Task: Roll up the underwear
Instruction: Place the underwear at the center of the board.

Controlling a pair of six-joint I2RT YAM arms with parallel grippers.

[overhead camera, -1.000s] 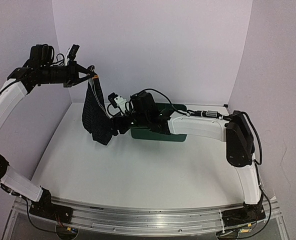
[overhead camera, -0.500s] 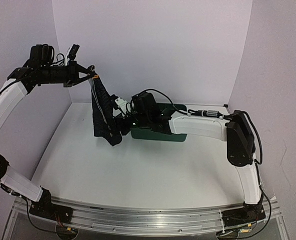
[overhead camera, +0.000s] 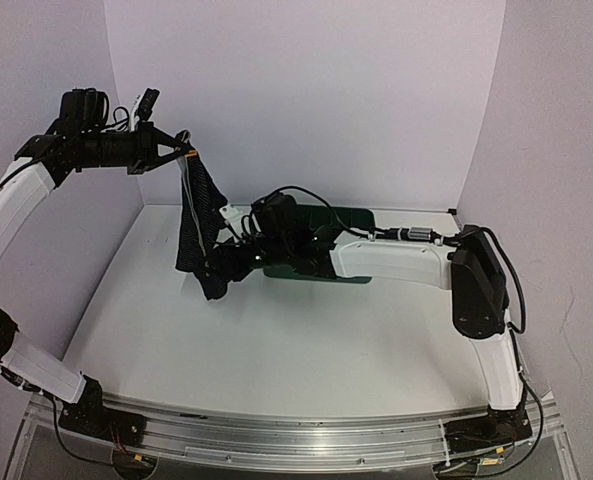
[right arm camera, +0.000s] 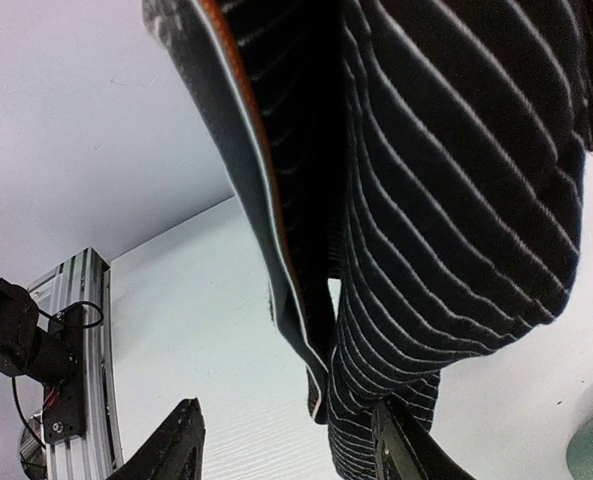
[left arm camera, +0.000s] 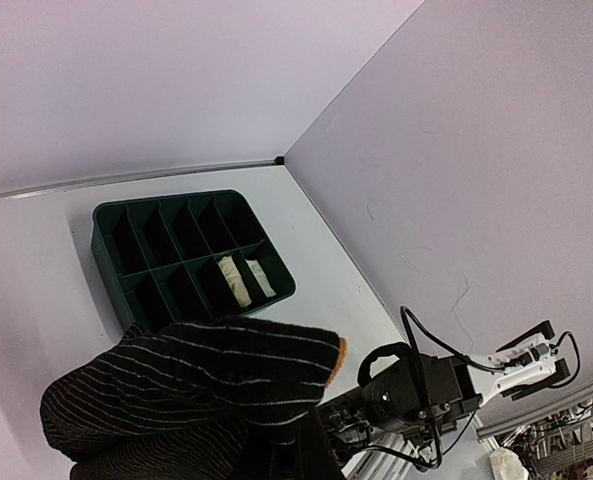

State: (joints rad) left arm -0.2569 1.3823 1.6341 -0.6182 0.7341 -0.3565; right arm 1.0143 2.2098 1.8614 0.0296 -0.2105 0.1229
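My left gripper (overhead camera: 183, 152) is raised high at the back left and is shut on the top of the black, thin-striped underwear (overhead camera: 194, 225), which hangs down from it. In the left wrist view the cloth (left arm camera: 186, 385) covers the fingers. My right gripper (overhead camera: 208, 272) is at the garment's lower end. In the right wrist view it (right arm camera: 286, 450) is open, and the hanging cloth (right arm camera: 446, 200) dips between the jaws close to the right finger (right arm camera: 401, 445). Two pale rolls (left arm camera: 238, 282) lie in compartments of the green tray (left arm camera: 106, 225).
The green compartment tray (overhead camera: 361, 216) stands at the back of the white table, partly behind my right arm (overhead camera: 396, 258). Purple walls close in at the back and both sides. The metal rail (overhead camera: 276, 440) runs along the near edge.
My right gripper has moved left and lower, to the bottom of the hanging black underwear. The cloth has swung and narrowed. My left gripper has stayed in place.
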